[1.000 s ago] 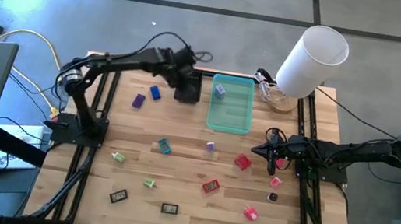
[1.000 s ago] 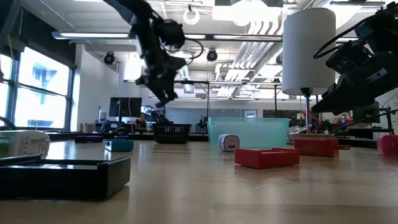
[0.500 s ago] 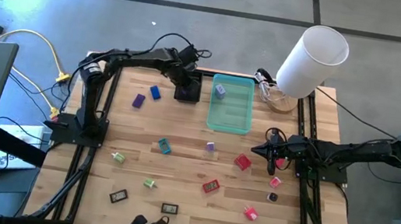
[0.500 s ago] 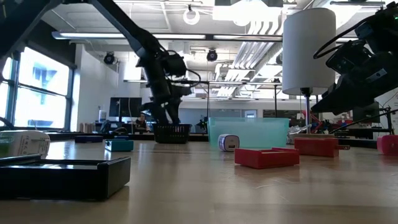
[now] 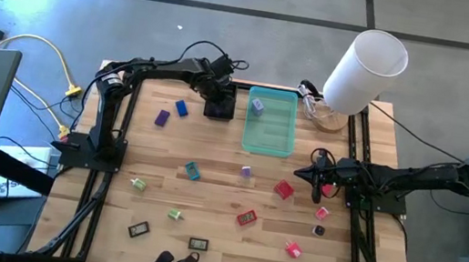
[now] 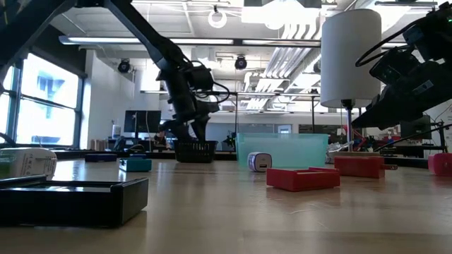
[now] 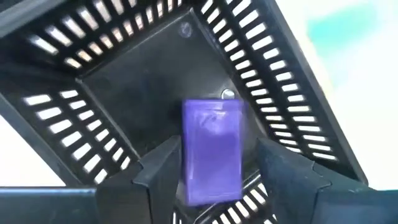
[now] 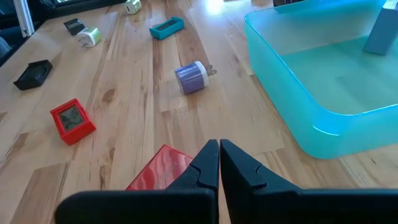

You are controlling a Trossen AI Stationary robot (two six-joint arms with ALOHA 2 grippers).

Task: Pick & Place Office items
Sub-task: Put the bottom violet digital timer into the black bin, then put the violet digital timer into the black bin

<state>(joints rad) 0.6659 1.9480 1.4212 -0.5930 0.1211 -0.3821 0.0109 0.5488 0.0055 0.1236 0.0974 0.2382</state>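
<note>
Since a second ago the left pincer (image 7: pixel 214 163) has come down into the black tray (image 5: pixel 220 105) at the counter's (image 5: pixel 214 211) far edge, fingers parted around one purple piece (image 7: pixel 213 151), while the right pincer (image 8: pixel 219 163) hangs closed over two red pieces (image 5: pixel 283 189) beside the teal tray (image 5: pixel 268 141)

We count two trays on the counter (image 5: pixel 216 197): one teal tray (image 5: pixel 269 134) and one black slotted tray (image 5: pixel 219 107). Loose pieces number fourteen: three red, two green, three black, two purple, one blue, one teal, two pink. Each tray holds one more.
</note>
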